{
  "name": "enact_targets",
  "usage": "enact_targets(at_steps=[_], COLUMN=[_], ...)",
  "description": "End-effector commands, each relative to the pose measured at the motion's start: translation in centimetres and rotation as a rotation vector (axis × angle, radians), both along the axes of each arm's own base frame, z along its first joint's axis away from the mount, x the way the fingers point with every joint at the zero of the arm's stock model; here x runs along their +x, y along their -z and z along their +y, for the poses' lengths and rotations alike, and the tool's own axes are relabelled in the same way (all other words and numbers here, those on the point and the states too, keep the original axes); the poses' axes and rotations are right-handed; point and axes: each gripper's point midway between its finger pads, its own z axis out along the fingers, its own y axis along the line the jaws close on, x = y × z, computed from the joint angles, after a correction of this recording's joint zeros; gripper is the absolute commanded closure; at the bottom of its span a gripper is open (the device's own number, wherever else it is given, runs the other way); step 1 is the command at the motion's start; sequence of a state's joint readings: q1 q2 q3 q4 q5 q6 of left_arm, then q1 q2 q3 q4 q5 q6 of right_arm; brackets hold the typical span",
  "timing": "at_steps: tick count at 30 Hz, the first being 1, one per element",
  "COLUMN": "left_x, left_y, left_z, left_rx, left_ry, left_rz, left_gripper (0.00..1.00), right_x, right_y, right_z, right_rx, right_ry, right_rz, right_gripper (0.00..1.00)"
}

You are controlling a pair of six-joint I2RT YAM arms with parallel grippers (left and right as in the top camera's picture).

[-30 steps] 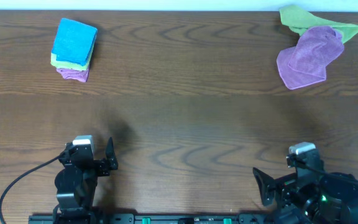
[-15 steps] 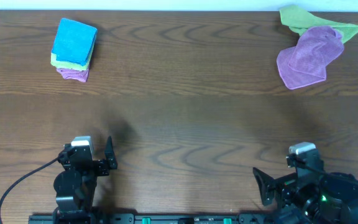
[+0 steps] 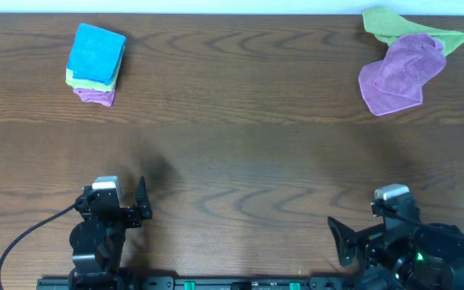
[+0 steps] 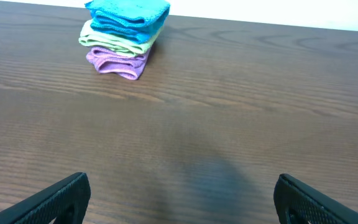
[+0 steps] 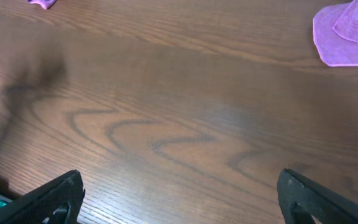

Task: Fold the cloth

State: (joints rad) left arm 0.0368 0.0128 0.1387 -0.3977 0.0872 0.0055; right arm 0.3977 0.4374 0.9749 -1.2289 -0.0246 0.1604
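Observation:
A loose purple cloth (image 3: 397, 72) lies crumpled at the far right of the table, overlapping a green cloth (image 3: 393, 24) behind it. Its edge shows in the right wrist view (image 5: 347, 37). A stack of folded cloths (image 3: 95, 63), blue on green on purple, sits at the far left and shows in the left wrist view (image 4: 126, 34). My left gripper (image 4: 179, 199) is open and empty at the near left edge (image 3: 139, 205). My right gripper (image 5: 179, 196) is open and empty at the near right edge (image 3: 341, 238). Both are far from the cloths.
The wooden table (image 3: 240, 145) spans the whole view. The arm bases and a cable (image 3: 22, 238) sit along the near edge.

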Motion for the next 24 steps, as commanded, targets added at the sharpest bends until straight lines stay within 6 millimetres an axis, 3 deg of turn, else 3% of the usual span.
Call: enact_targets(at_steps=[1, 4, 11, 16, 24], left_x=[0.0, 0.0, 0.0, 0.0, 0.0], left_y=[0.8, 0.8, 0.8, 0.8, 0.8], left_z=[0.1, 0.1, 0.1, 0.1, 0.1], left_rx=[0.016, 0.016, 0.016, 0.016, 0.016], left_ry=[0.002, 0.002, 0.002, 0.002, 0.002], left_rz=[0.012, 0.012, 0.012, 0.012, 0.012], left_gripper=[0.05, 0.05, 0.05, 0.05, 0.05], right_x=[0.0, 0.0, 2.5, 3.4, 4.2], right_y=[-0.2, -0.2, 0.6, 4.5, 10.9], right_z=[0.0, 0.0, -4.0, -5.5, -5.6], right_rx=[0.008, 0.008, -0.097, -0.089, -0.107], right_ry=[0.008, 0.007, 0.197, 0.301, 0.312], right_rz=[-0.006, -0.006, -0.207, -0.262, -0.208], right_gripper=[0.01, 0.01, 0.01, 0.01, 0.01])
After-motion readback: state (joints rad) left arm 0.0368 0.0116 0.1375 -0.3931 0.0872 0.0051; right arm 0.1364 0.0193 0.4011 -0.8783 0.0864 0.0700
